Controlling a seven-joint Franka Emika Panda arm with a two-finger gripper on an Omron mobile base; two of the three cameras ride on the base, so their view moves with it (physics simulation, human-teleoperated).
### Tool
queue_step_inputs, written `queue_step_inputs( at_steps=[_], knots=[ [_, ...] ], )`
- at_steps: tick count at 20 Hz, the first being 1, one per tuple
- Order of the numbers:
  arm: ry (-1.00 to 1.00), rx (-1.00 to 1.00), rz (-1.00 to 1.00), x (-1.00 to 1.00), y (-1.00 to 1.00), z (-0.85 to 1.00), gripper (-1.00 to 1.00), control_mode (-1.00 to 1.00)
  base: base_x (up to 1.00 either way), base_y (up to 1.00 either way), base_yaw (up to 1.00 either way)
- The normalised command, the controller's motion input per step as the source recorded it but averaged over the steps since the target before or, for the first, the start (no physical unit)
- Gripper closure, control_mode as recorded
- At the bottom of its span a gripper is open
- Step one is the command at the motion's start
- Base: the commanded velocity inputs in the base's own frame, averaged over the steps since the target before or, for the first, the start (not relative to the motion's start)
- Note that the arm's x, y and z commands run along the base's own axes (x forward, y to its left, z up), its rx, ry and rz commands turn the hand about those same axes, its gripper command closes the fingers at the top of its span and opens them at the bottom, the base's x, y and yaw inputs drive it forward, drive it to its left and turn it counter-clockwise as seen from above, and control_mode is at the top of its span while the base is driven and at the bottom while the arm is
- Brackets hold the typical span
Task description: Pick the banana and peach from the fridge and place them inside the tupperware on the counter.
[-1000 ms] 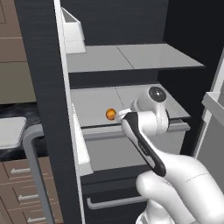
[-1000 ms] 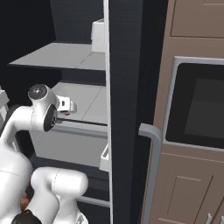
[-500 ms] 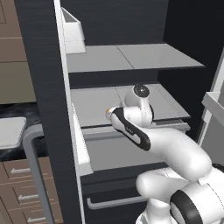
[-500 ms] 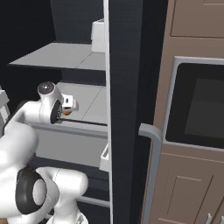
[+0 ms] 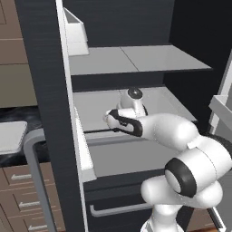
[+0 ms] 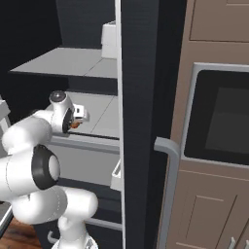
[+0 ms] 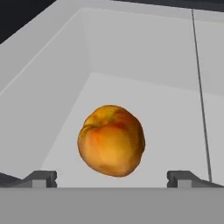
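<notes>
Currently the fridge (image 5: 45, 68) stands open, its pale grey shelves exposed and its dark door edge running down the left base view. The white arm reaches in over the middle shelf (image 5: 90, 108).

Seen from the hand, the peach (image 7: 111, 140) lies on the grey shelf floor (image 7: 175, 131) near a back corner, where two pale walls meet. It is orange-red with a yellowish patch at the top. It sits between the two dark fingertips (image 7: 41, 177), which stand far apart at either side of the view. Neither tip touches the fruit; a clear gap shows on both sides. The gripper (image 7: 111, 179) is spread wide and holds nothing.

From the right base view, a small orange spot, the peach (image 6: 75, 124), shows just beside the hand on the same shelf, with the gripper (image 6: 77, 119) close against it.

A white door bin (image 5: 74, 36) sits high on the door in the left base view. A shallow white container (image 5: 10, 136) rests on the black counter (image 5: 18, 115) to the left of the fridge, well apart from the arm. A long silver handle (image 5: 38, 176) curves down below it. Brown cabinets and a dark oven window (image 6: 221, 121) stand to the right of the fridge.
</notes>
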Motion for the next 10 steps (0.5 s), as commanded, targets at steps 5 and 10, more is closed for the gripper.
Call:
queue_step_inputs(
  at_steps=[5,10],
  knots=[
    [0.03,0.00,0.00,0.41,0.02,-0.25,-1.00,-1.00,0.00,0.00,0.00],
    [0.06,0.00,0.00,0.26,0.01,-0.27,-1.00,-1.00,0.00,0.00,0.00]
  ],
)
